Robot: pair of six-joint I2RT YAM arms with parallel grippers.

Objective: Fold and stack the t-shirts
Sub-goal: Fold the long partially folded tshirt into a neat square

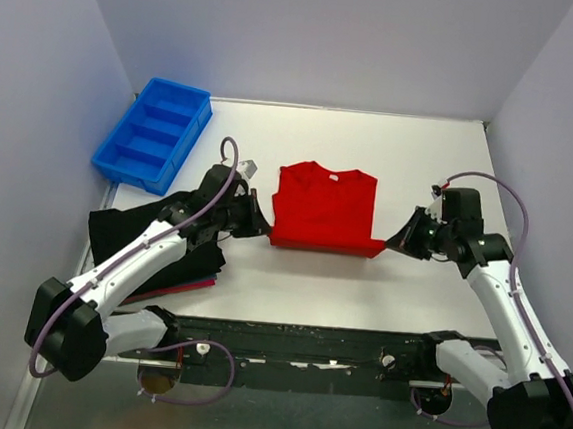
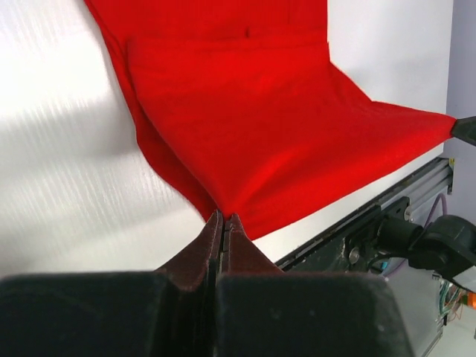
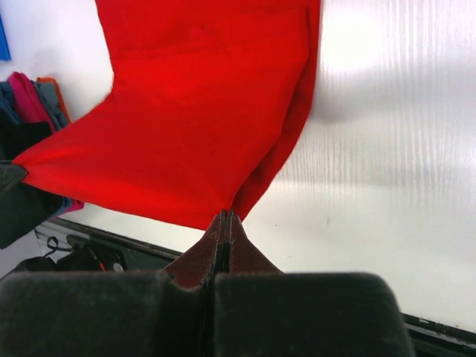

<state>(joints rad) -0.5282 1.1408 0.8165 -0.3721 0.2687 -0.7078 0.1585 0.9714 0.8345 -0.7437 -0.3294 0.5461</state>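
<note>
A bright red t-shirt (image 1: 324, 206) lies in the middle of the table, collar to the far side, its near hem lifted off the surface. My left gripper (image 1: 262, 224) is shut on the hem's left corner, and its tips (image 2: 224, 217) pinch the red cloth (image 2: 282, 134). At the hem's right corner my right gripper (image 1: 392, 242) is shut too, its tips (image 3: 225, 216) clamped on the red cloth (image 3: 193, 126). The hem hangs taut between them. Folded black and dark-red t-shirts (image 1: 153, 243) sit stacked at the left, partly under my left arm.
A blue plastic compartment bin (image 1: 154, 133) stands at the far left corner. A black rail (image 1: 305, 342) runs along the table's near edge between the arm bases. Grey walls close in the table on three sides.
</note>
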